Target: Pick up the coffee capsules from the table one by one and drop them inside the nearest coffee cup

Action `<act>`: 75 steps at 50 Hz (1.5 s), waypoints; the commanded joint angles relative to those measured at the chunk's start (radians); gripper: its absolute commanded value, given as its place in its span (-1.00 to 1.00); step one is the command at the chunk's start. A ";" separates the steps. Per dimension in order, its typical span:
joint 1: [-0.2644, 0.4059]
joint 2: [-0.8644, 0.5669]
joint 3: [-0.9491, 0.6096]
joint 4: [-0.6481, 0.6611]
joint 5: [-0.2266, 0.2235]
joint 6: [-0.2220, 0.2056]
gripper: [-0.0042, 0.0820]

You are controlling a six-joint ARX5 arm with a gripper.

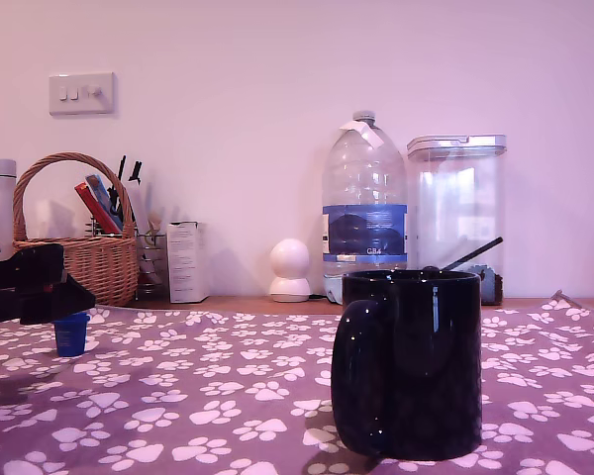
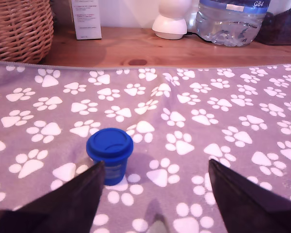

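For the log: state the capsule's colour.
Royal blue; the coffee capsule shows best in the wrist view, standing on the table.

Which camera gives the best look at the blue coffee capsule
The wrist view: the blue capsule stands large and upright on the paw-print cloth, beside one finger of the open gripper. The exterior view shows it small, top hidden by the gripper.

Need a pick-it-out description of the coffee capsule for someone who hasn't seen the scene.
Start at the table, covered by a purple cloth with white paw prints, then look to the exterior view's left, in front of the wicker basket. The coffee capsule stands there by the open gripper. It is the only small royal-blue item on the cloth, far smaller than the black mug.
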 commanded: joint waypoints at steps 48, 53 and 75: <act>-0.020 -0.018 -0.017 -0.068 -0.206 -0.018 0.47; -0.021 -0.017 -0.015 -0.074 -0.208 -0.018 0.47; -0.026 0.122 0.114 -0.109 -0.218 0.055 0.47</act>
